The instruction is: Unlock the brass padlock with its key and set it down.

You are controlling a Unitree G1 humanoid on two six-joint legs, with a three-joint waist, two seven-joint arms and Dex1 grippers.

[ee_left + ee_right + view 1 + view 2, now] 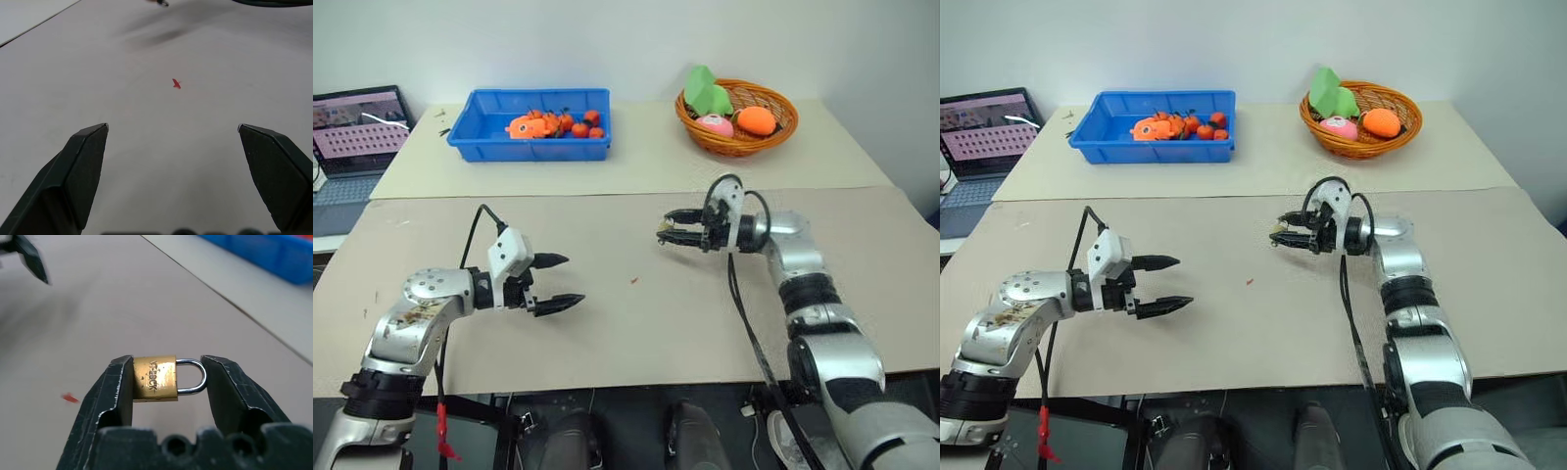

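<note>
Your right gripper (167, 377) clamps the small brass padlock (155, 379) end to end, left fingers (558, 303) apart; next, find the key.

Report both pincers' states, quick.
Left pincer: open, holding nothing.
Right pincer: shut on the brass padlock, pinched end to end.

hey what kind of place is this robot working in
Most likely a robotics lab or test room: a plain worktable set with practice props, a blue bin of toy fruit and a wicker basket of plush items, plus an open laptop beside it.
</note>
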